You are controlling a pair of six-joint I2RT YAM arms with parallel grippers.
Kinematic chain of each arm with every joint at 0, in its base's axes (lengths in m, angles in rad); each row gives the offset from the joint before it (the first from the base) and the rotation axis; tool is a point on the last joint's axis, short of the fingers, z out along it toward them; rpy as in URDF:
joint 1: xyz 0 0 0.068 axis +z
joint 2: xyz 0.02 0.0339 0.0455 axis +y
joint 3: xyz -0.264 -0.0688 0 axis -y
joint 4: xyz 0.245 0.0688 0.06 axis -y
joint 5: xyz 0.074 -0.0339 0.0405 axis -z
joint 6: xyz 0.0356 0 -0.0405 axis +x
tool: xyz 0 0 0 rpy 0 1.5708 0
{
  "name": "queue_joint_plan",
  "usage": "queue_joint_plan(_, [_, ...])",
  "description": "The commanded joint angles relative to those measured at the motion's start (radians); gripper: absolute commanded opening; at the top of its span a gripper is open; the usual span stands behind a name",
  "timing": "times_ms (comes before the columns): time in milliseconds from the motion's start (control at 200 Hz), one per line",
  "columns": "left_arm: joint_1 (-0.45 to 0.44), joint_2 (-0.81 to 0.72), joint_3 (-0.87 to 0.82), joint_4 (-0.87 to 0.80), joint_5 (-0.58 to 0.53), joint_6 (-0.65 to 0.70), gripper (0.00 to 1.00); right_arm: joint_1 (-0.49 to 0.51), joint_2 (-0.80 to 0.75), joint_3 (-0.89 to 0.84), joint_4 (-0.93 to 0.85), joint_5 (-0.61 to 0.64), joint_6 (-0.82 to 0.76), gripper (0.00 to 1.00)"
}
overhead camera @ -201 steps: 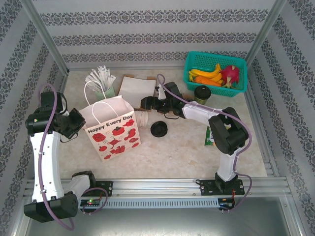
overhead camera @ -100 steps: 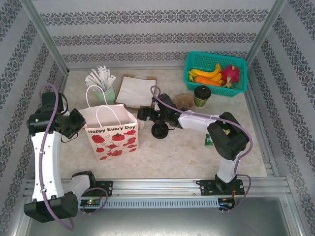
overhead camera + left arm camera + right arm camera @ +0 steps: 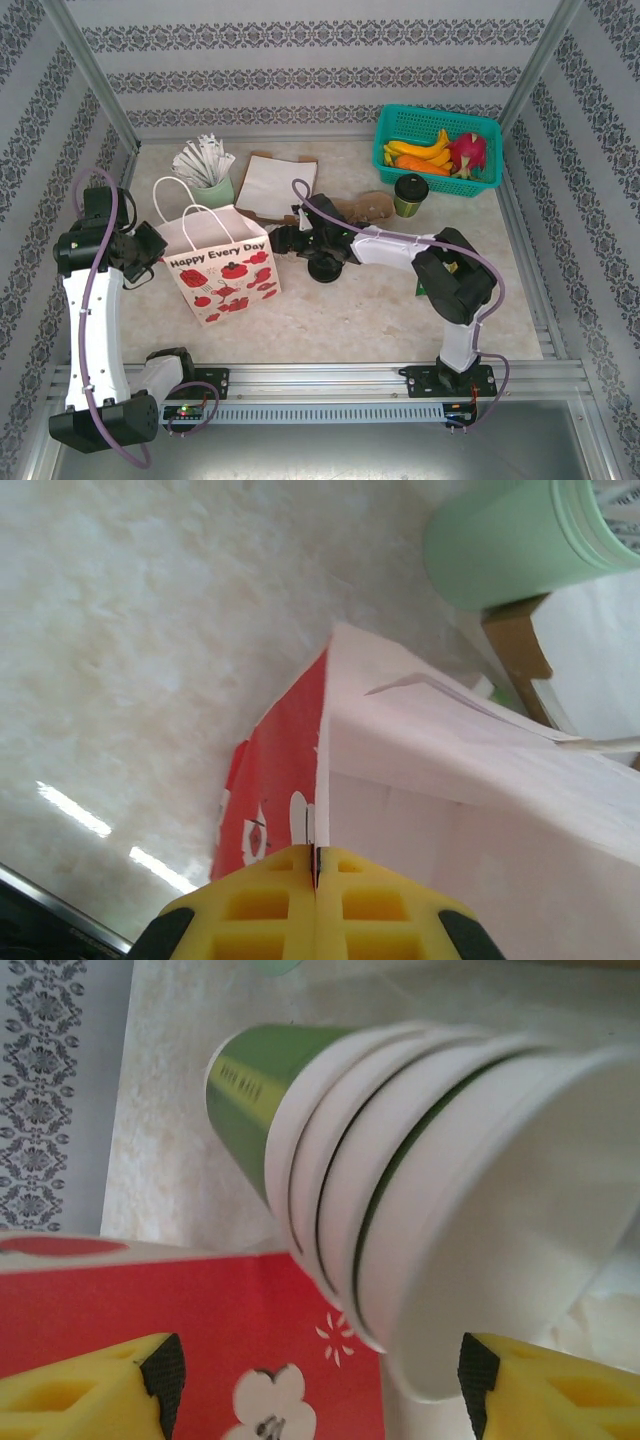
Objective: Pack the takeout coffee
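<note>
Coffee cups (image 3: 400, 1190), nested into one short stack, lie tipped on their side just ahead of the fingers of my right gripper (image 3: 320, 1365). In the right wrist view their cream mouths face the camera, and the dark green wall of the farthest cup points away. The jaws stand apart by the nearest cup's rim. One yellow finger sits right by the outer rim; the other is clear of it, with the red print of the paper bag (image 3: 200, 1330) showing in the gap. I read that gripper as released, not clamped.

From the top camera, a black lid (image 3: 323, 268) lies on the table (image 3: 350, 320) just below the right arm's wrist. One lidded cup (image 3: 410, 193) stands upright further right, near the teal basket (image 3: 396, 122) of fruit. The bag stands upright to the left of the right gripper, handles up. My left gripper (image 3: 316, 865) is pinched tight on the bag's corner edge. Behind the bag stands the pale green cup (image 3: 214, 190) of white sticks. Brown cardboard carriers (image 3: 372, 205) lie between it and the lidded cup.
</note>
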Motion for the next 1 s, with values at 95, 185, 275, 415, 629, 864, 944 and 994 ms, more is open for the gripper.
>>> queue_joint_plan(95, [-0.002,0.006,0.010,-0.055,-0.095,0.034,0.02,0.021,0.052,0.075,0.020,0.012,-0.062,0.63])
queue_joint_plan(185, [-0.002,0.008,0.005,-0.054,-0.101,0.045,0.02,0.027,0.068,0.088,0.042,0.092,-0.097,0.57])
queue_joint_plan(275, [0.001,0.005,0.005,-0.049,-0.114,0.052,0.02,0.025,0.110,0.122,0.078,0.099,-0.104,0.53])
queue_joint_plan(415, [0.006,0.009,0.003,-0.049,-0.118,0.067,0.02,0.030,0.164,0.177,0.106,0.169,-0.121,0.48])
queue_joint_plan(629, [0.008,-0.001,0.013,-0.043,-0.100,0.143,0.01,0.020,0.100,0.222,-0.026,0.272,-0.290,0.23])
queue_joint_plan(864, [0.008,0.004,0.049,-0.036,-0.073,0.189,0.02,0.001,0.035,0.429,-0.515,0.275,-0.634,0.14])
queue_joint_plan(944, [0.008,0.003,0.049,-0.025,-0.057,0.199,0.02,-0.002,0.044,0.518,-0.696,0.287,-0.747,0.13])
queue_joint_plan(994, [0.008,0.004,0.049,-0.017,-0.040,0.206,0.02,-0.004,0.057,0.582,-0.806,0.290,-0.806,0.14])
